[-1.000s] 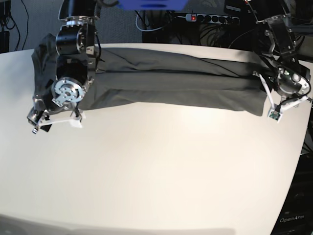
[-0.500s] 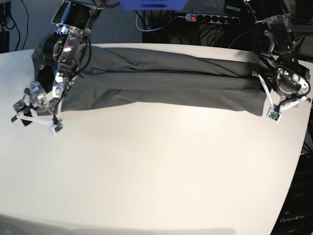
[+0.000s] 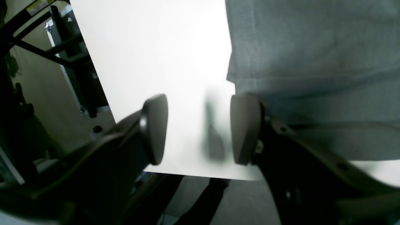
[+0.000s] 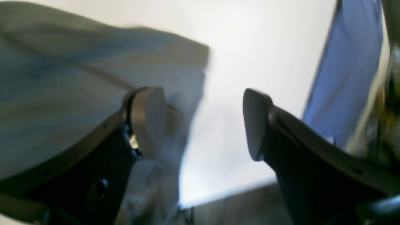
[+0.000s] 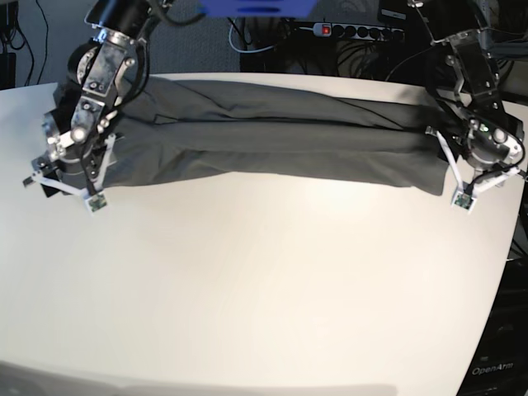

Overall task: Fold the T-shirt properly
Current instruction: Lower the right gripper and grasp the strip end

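Both of your grippers stand spread with nothing between the pads. Your left gripper [image 3: 199,129] sits at one end of the T-shirt [image 5: 272,136], one pad just over the hem. Your right gripper [image 4: 203,123] sits at the other end. You have the shirt folded into a long band across the far side of the white table [image 5: 264,280].

The T-shirt [image 5: 272,136] is soft dark grey cloth, matt and wrinkly, with a fine weave and a stitched hem in the left wrist view. The surface [image 5: 264,289] is smooth and pale, a little shiny where light hits. The left pincer [image 3: 199,129] has smooth, dull grey pads on dark plastic-looking arms.
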Motion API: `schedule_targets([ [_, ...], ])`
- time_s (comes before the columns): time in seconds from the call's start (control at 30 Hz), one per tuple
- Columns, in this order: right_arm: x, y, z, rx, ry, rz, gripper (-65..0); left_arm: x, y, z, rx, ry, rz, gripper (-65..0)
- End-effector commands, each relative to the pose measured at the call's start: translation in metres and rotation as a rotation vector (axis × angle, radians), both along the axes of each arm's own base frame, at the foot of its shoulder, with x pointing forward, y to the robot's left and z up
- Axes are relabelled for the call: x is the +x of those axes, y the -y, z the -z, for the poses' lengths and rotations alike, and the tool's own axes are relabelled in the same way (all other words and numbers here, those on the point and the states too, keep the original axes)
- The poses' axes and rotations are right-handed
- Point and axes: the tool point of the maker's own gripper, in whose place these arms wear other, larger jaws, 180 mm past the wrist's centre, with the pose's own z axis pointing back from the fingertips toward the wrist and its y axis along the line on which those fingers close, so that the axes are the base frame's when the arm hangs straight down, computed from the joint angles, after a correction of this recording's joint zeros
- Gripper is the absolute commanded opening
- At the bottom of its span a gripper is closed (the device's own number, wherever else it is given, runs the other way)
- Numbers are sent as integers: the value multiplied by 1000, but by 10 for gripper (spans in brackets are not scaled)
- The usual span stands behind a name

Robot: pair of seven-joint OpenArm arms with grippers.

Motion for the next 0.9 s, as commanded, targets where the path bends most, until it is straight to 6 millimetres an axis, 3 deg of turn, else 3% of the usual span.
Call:
schedule_targets([
  [0.0, 7, -10, -7, 17, 50, -44, -267, 5, -5, -10, 21, 28, -2, -336],
  [0.1, 11, -42, -2, 121, 133, -131, -263, 5, -5, -10, 21, 28, -2, -336],
  [0.2, 18, -49, -11, 146, 246, -94, -263, 5, -5, -10, 21, 28, -2, -336],
  [0.47, 38, -46, -38, 129, 417, 18, -268, 5, -5, -9, 20, 27, -3, -336],
  [0.87, 22, -49, -22, 174, 380, 32, -266, 6, -5, -9, 20, 28, -3, -336],
])
